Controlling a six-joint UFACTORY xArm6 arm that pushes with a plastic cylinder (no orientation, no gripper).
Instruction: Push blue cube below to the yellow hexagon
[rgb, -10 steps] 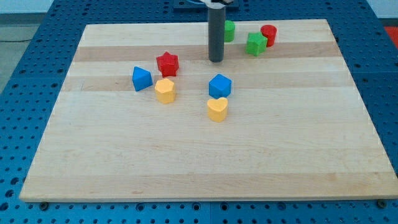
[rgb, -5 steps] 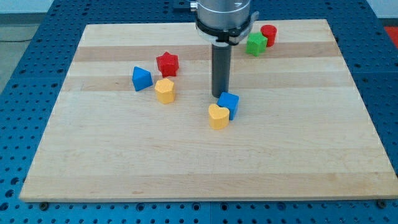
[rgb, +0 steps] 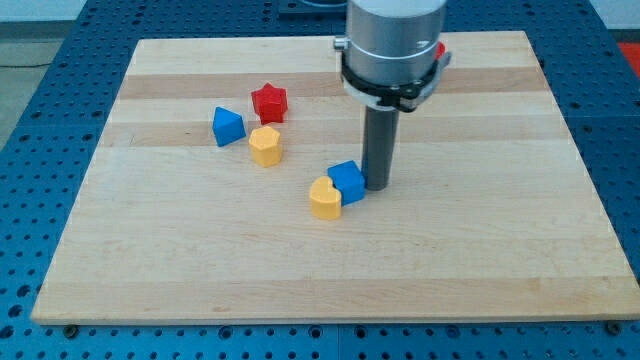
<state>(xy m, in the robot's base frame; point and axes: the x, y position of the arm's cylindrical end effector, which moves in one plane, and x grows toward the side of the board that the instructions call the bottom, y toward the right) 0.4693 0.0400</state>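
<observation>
- My tip (rgb: 378, 186) stood on the wooden tabletop (rgb: 480, 260), touching or all but touching the right side of the blue cube (rgb: 347, 181) as the view has it.
- There was no gripper on this arm, only the straight dark rod, so nothing was held; the rod simply stood beside the cube.
- The blue cube sat a little right of the board's middle, pressed against the yellow heart-shaped block (rgb: 324, 198), which lay at its lower left in the view.
- The yellow hexagon (rgb: 265, 145) stood up and to the left of that pair, clearly apart from both of them.
- The blue cube was thus lower in the view than the yellow hexagon, but off to its right rather than straight beneath it.
- A red star-shaped block (rgb: 268, 101) sat just above the yellow hexagon, near it; I could not tell whether they touched.
- A second blue block (rgb: 227, 126), angular and wedge-like, lay to the left of the hexagon, near it.
- The arm's grey cylindrical body (rgb: 392, 45) filled the upper middle of the view and hid most of what lay behind it.
- At its right edge a sliver of a red block (rgb: 440, 52) showed near the view's top; its shape could not be made out.
</observation>
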